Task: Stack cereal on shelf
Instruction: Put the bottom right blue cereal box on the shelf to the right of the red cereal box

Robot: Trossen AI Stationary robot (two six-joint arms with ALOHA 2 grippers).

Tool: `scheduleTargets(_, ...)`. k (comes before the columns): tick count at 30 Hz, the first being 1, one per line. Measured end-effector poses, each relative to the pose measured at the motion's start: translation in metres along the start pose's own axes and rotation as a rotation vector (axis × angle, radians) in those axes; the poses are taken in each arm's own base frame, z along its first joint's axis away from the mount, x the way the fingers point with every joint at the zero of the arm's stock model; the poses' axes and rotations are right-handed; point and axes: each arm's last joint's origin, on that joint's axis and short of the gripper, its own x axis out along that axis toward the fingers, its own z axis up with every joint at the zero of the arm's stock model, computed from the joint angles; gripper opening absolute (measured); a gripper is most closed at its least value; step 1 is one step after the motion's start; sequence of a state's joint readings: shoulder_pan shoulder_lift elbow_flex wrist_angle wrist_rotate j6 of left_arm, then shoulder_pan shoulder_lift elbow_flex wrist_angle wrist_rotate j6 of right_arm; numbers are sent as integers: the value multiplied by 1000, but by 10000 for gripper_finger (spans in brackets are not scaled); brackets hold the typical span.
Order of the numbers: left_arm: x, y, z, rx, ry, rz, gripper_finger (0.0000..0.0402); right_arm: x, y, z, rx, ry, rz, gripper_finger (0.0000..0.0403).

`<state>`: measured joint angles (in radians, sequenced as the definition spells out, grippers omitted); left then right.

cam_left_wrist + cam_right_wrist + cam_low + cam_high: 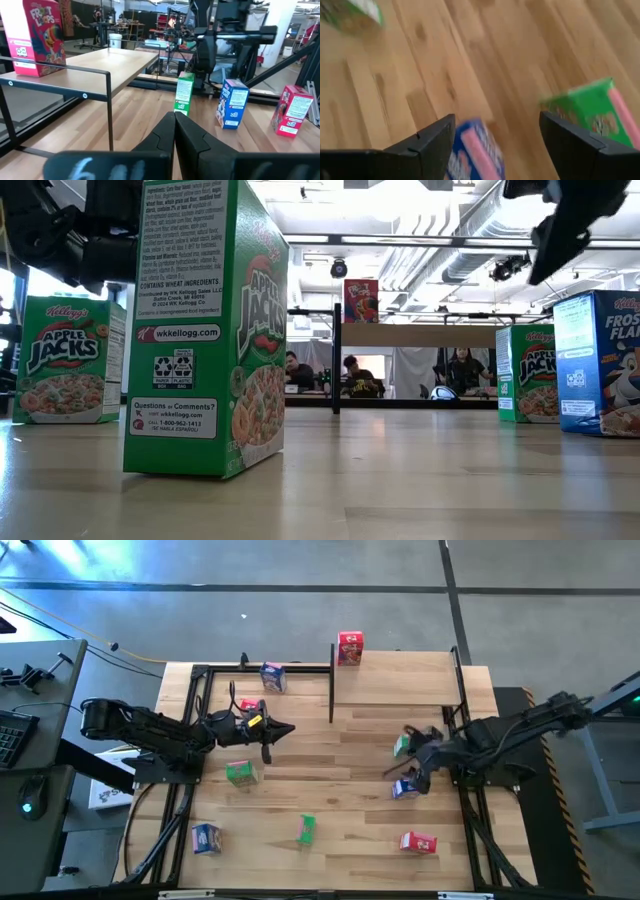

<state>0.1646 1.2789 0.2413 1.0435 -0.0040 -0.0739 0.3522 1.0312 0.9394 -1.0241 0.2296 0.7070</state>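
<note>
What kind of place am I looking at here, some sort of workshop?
Probably a robotics lab in a big open industrial hall. Exposed ceiling ducts run overhead, people sit at desks behind the wooden table, and mini cereal boxes are laid out for practice.

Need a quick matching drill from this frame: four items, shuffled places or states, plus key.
Items:
1. red cereal box
2. left tool
3. right tool
4. blue cereal box

Places or states:
A. open
B. on the table, below the right tool
C. upright on the shelf
D. shut, holding nothing

Pairs: 1-C, 2-D, 3-A, 4-B
</note>
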Motion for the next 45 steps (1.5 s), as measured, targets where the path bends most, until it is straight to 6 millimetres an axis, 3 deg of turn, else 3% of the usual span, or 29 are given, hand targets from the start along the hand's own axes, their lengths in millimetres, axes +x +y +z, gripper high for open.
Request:
scheduleTargets(4, 0, 0, -1, 15, 7, 0, 0, 2, 18, 0, -57, 117, -62, 278)
scheduleTargets(11, 0, 0, -1, 24, 9, 0, 0, 24, 32, -11, -159, 283, -120, 278)
scheduleTargets(23, 0, 1, 0, 68, 1, 2, 0, 30, 36, -12, -184, 304, -104, 278)
scheduleTargets(38, 0, 5, 1, 60, -4, 23, 0, 18, 38, -4, -122, 311, -87, 278)
scheduleTargets(45, 0, 6, 1, 60, -4, 24, 0, 26, 41, -4, -205, 344, -101, 278)
